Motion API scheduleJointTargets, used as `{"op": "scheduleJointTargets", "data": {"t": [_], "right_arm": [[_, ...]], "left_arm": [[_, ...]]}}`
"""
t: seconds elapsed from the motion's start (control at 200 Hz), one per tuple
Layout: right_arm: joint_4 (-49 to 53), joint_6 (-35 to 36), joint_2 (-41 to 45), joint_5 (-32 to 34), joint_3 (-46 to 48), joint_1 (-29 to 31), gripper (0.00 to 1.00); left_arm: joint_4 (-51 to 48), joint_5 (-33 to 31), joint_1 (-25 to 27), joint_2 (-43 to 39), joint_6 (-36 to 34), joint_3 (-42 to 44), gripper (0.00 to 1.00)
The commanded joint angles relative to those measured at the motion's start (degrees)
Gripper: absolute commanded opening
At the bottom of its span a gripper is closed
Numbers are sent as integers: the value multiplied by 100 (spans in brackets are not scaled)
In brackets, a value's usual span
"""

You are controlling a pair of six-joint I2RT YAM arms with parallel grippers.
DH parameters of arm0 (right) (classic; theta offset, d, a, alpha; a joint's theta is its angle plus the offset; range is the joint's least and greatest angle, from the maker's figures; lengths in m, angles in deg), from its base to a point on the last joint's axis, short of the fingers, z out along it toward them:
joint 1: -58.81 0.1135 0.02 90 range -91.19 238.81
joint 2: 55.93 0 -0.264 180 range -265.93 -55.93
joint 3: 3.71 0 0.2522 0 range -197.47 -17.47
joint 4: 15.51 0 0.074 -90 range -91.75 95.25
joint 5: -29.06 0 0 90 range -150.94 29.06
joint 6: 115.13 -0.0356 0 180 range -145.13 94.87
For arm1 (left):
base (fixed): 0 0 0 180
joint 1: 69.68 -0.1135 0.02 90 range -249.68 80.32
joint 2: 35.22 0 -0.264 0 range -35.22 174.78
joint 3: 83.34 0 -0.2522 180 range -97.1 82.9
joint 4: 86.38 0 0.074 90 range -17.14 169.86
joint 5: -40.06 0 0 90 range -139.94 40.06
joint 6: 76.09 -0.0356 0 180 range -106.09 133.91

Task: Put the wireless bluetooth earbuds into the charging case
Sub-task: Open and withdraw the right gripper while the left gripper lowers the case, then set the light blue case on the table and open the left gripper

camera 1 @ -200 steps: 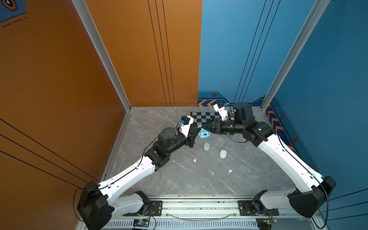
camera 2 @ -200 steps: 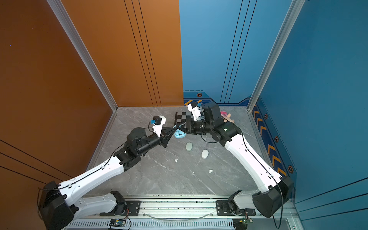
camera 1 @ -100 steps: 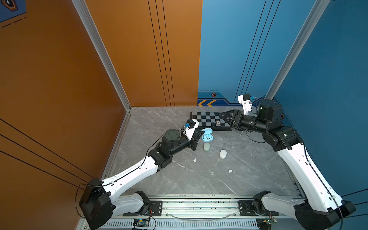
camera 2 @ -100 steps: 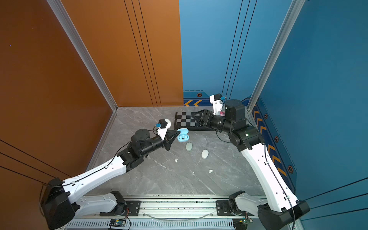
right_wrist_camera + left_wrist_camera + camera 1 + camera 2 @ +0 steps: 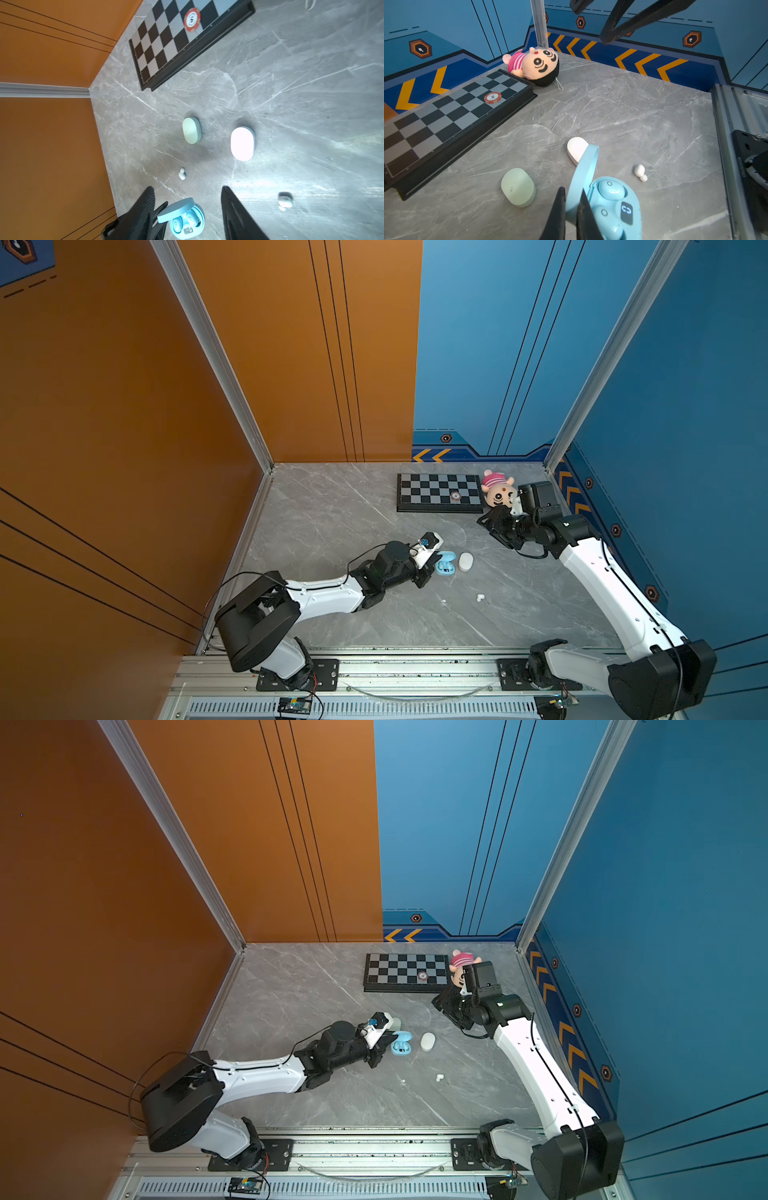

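Left tool (image 5: 571, 192) clamped on open lid (image 5: 583, 166) of blue charging case (image 5: 636, 199), lower centre of the left wrist view; both blue earbuds (image 5: 610, 190) seated. Right tool (image 5: 492, 529) open, well apart. Recommend closing lid gently, keeping case flat.

Left wrist view: blue charging case (image 5: 626, 212) runs off frame edge; its raised lid (image 5: 584, 170) hides part of white case (image 5: 575, 149). In a top view, right arm (image 5: 519, 1048) covers part of plush toy (image 5: 462, 961); loose earbud (image 5: 439, 1077) too small for detail.

blue case (image 5: 445, 563) | white case (image 5: 242, 143) | mint case (image 5: 191, 130) | black-grey checked board (image 5: 166, 41) | grey marbled table (image 5: 291, 93)
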Motion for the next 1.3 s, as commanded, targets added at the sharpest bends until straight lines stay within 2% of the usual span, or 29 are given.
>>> {"op": "scheduleJointTargets", "data": {"t": [0.0, 0.2, 0.531, 0.976, 1.291], "right_arm": [[105, -236, -55, 260, 149, -48, 55], [49, -396, -131, 236, 258, -50, 55], [-13, -489, -205, 183, 252, -12, 55], [-241, -599, -123, 183, 308, 123, 55], [-278, -647, -106, 183, 282, 183, 54]], "left_arm": [[1060, -516, 228, 373, 156, 94, 0], [1829, -1104, 507, 1187, 593, 213, 0], [1893, -1250, 557, 1855, 586, -33, 0], [1884, -1043, 513, 2178, 710, -127, 0], [1875, -736, 426, 2353, 871, -189, 6]]}}
